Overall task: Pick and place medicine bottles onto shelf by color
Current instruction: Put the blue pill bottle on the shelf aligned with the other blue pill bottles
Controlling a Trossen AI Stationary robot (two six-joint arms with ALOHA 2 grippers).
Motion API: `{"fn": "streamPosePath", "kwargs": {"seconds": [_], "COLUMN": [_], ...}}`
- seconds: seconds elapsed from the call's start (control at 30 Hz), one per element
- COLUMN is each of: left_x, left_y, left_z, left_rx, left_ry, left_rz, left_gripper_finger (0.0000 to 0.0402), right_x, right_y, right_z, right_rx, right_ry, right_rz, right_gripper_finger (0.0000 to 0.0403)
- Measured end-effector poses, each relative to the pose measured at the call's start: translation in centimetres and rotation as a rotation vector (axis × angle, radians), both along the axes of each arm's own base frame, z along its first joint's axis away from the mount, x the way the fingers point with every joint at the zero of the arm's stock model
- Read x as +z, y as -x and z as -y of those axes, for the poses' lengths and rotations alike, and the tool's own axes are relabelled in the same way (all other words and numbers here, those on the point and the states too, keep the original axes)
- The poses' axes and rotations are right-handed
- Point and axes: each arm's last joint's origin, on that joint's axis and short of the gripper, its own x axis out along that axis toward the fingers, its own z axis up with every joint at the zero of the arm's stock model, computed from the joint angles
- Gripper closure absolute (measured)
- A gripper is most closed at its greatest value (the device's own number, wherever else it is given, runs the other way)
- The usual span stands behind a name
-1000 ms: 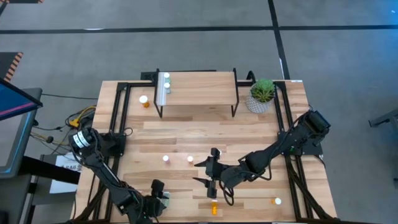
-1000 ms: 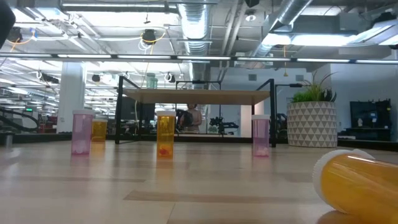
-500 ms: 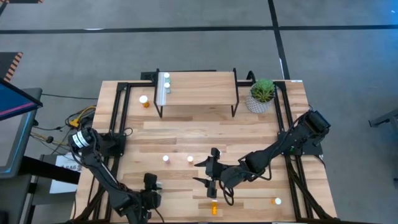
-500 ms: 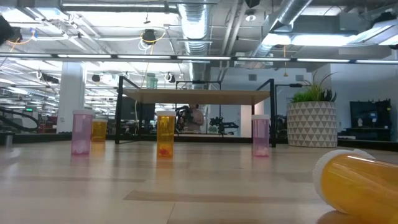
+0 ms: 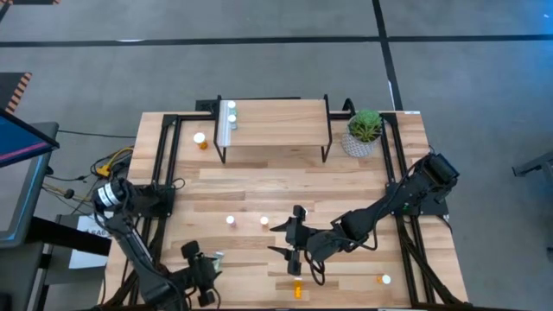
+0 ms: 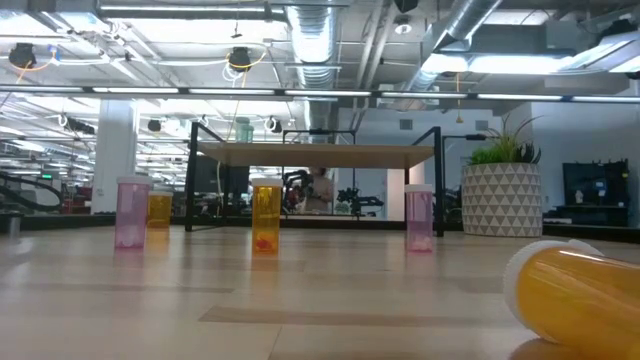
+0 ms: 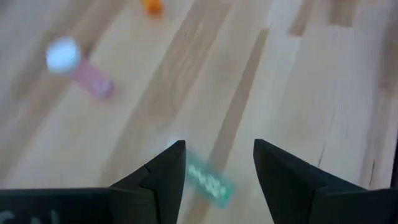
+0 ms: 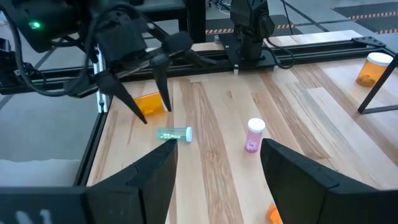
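No legible writing. Left gripper (image 7: 217, 168) jaws spread above a lying green bottle (image 7: 208, 177); right gripper (image 5: 291, 238) jaws spread, empty; wooden tabletop (image 5: 259, 181).

Even, bright overhead light fills the scene, coming from ceiling strip lights (image 6: 300, 93) that glare white in the low view, and shadows on the table (image 5: 285, 186) stay soft and short. The left wrist view is smeared with blur, its pink bottle (image 7: 78, 67) streaked. The nearest orange bottle (image 6: 580, 295) sits out of focus.
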Motion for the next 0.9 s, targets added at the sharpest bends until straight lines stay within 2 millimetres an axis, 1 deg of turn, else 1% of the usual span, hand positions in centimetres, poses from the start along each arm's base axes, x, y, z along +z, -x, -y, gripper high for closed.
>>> {"fn": "streamPosePath", "kwargs": {"seconds": [0.1, 0.23, 0.3, 0.37, 0.5, 0.63, 0.77, 0.9], "left_x": [-0.1, -0.2, -0.3, -0.6, -1.8, -2.7, -3.3, -4.1], "left_y": [-0.3, -0.9, -1.5, -2.0, -2.6, -2.5, -2.4, -2.3], "left_z": [0.2, 0.0, -0.6, -1.3, -2.9, -3.9, -4.1, -4.1], "left_rx": [0.075, 0.112, 0.142, 0.18, 0.258, 0.299, 0.31, 0.309], "left_ry": [0.106, 0.159, 0.171, 0.168, 0.167, 0.165, 0.173, 0.218], "left_rz": [-0.004, -0.036, -0.094, -0.11, -0.163, -0.222, -0.228, -0.241], "left_gripper_finger": [0.0225, 0.0225, 0.0225, 0.0225, 0.0225, 0.0225, 0.0225, 0.0225], "right_x": [0.0, 0.0, 0.1, 0.1, 0.1, 0.0, 0.0, 0.0], "right_y": [0.0, 0.0, 0.0, 0.0, 0.0, 0.0, 0.0, 0.0], "right_z": [0.0, 0.0, 0.0, 0.0, 0.0, 0.0, 0.0, 0.0], "right_rx": [0.0, -0.003, -0.004, -0.006, -0.007, -0.005, -0.005, -0.005], "right_ry": [-0.001, -0.009, -0.012, -0.019, -0.022, -0.019, -0.019, -0.019], "right_rz": [0.001, 0.004, 0.007, 0.007, 0.007, 0.004, 0.004, 0.004], "right_gripper_finger": [0.0148, 0.0148, 0.0148, 0.0148, 0.0148, 0.0148, 0.0148, 0.0148]}}
